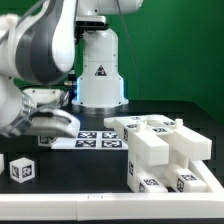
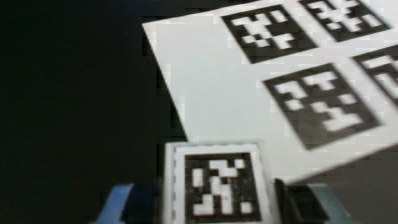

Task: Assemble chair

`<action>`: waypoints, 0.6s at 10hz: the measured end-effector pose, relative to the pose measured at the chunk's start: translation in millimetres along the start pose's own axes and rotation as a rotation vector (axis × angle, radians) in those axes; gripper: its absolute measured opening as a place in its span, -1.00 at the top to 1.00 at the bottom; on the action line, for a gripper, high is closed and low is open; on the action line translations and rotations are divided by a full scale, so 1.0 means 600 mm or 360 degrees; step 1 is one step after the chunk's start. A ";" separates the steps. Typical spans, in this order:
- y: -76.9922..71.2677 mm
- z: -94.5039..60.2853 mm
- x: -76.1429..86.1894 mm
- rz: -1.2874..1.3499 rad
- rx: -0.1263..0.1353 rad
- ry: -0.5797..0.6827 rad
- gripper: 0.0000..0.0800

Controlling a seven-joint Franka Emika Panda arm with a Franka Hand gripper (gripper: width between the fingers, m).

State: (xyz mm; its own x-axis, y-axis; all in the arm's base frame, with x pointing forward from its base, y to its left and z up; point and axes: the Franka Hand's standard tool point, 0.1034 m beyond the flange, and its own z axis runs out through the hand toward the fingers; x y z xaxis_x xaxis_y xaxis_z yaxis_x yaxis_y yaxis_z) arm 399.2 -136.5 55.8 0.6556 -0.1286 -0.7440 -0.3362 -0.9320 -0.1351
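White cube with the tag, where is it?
The small white plastic cube sits on the black table at the exterior view's lower left, in front of the marker board, far left of the stepped white chair.

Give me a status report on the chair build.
Hand low at marker board edge, tagged part between fingers, grip unclear. Chair partly stacked, apart. One loose block sits off alone.

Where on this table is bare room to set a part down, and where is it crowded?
Free: the black table in front, between the small tagged cube and the chair; also the far strip behind the chair, at the exterior view's right. Crowded: around the marker board, where the gripper hangs.
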 end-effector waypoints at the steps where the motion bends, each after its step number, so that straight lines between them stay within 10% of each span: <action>1: -0.015 -0.042 -0.016 -0.0104 -0.0007 0.0111 0.30; 3: -0.016 -0.058 -0.030 -0.0109 0.0051 0.0287 0.29; 6: -0.055 -0.095 -0.024 -0.0168 -0.0050 0.0713 0.29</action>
State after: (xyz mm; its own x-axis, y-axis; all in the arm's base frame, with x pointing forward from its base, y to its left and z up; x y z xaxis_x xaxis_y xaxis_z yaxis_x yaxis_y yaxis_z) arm 439.3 -123.3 108.4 0.9152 -0.1598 -0.3699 -0.2356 -0.9569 -0.1697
